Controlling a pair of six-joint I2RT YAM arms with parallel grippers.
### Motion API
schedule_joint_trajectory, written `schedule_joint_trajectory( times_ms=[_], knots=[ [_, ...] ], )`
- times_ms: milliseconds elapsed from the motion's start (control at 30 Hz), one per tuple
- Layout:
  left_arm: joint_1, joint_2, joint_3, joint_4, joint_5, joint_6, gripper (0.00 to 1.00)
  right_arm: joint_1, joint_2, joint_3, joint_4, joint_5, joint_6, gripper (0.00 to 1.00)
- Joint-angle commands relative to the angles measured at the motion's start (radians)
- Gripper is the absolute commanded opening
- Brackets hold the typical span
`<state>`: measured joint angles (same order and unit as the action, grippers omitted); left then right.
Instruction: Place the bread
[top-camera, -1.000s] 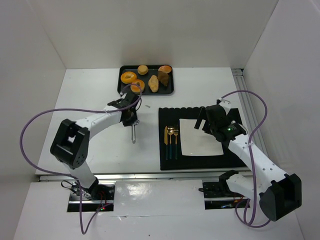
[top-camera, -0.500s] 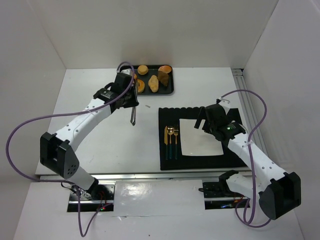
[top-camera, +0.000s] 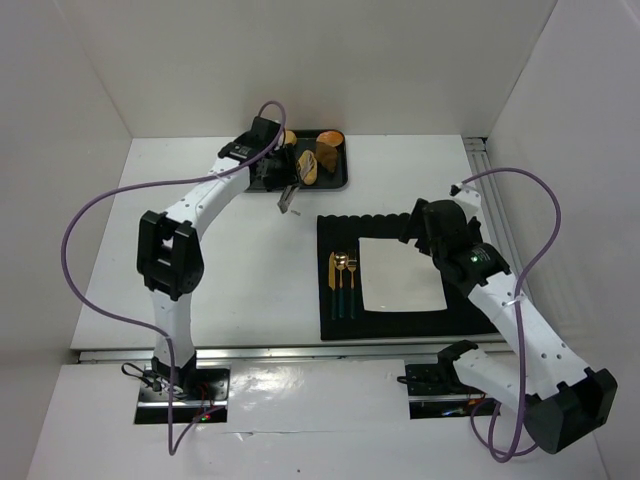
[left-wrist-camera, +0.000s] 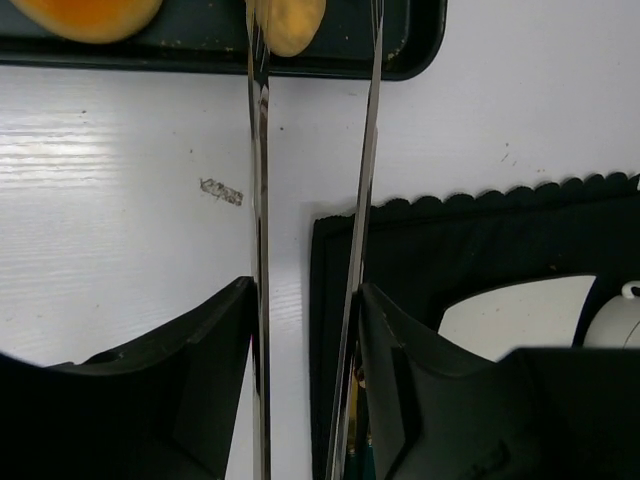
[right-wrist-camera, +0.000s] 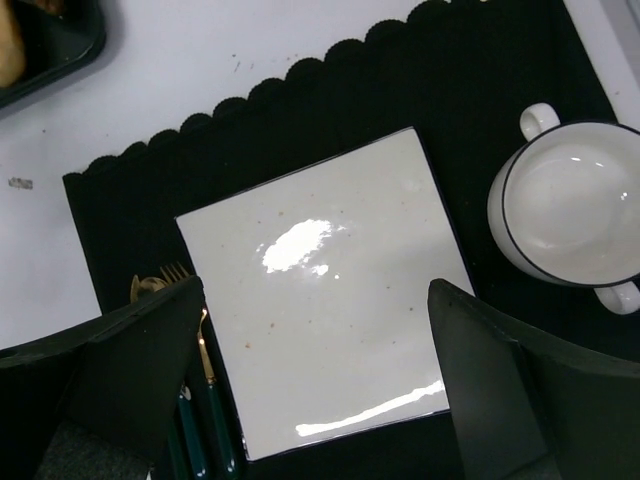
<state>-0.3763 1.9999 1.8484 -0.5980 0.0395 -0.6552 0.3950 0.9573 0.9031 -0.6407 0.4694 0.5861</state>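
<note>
Several pieces of bread lie in a black tray (top-camera: 343, 181) at the back; an oblong one (top-camera: 307, 167) is nearest the tongs. My left gripper (top-camera: 277, 176) is at the tray's front edge, partly open, with metal tongs (top-camera: 289, 196) between its fingers. In the left wrist view the two tong arms (left-wrist-camera: 258, 200) run out from between my fingers (left-wrist-camera: 215, 330), spread apart, with their tips on either side of the oblong bread (left-wrist-camera: 290, 22). My right gripper (right-wrist-camera: 315, 300) is open above a white square plate (right-wrist-camera: 320, 290), with nothing in it.
The plate (top-camera: 400, 272) sits on a black scalloped placemat (top-camera: 335, 228), with gold and teal cutlery (top-camera: 342, 285) to its left. A white two-handled cup (right-wrist-camera: 570, 205) stands at the plate's right. A small scrap (left-wrist-camera: 221, 190) lies on the white table.
My left arm swung from the table's middle back to the tray, carrying the tongs, and the tong arms have spread. The right gripper shifted slightly over the plate.
</note>
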Motion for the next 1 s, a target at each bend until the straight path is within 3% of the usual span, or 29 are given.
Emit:
schedule_joint_trajectory(
  times_ms=[0, 67, 200, 567, 967],
  knots=[
    [0.026, 0.029, 0.075, 0.024, 0.088, -0.029, 0.58, 0.007, -0.012, 0.052, -0.06, 0.064, -0.006, 1.0],
    [0.037, 0.052, 0.1, 0.024, 0.097, -0.04, 0.58, 0.007, -0.012, 0.053, -0.06, 0.074, -0.006, 1.0],
    [0.057, 0.1, 0.158, 0.015, 0.097, -0.061, 0.68, 0.007, -0.012, 0.053, -0.06, 0.074, -0.006, 1.0],
    [0.077, 0.126, 0.156, 0.03, 0.076, -0.103, 0.67, 0.007, 0.017, 0.043, -0.051, 0.055, -0.006, 1.0],
    [0.129, 0.247, 0.219, 0.064, 0.243, -0.144, 0.61, 0.007, 0.028, 0.043, -0.051, 0.055, -0.006, 1.0]
  ],
)
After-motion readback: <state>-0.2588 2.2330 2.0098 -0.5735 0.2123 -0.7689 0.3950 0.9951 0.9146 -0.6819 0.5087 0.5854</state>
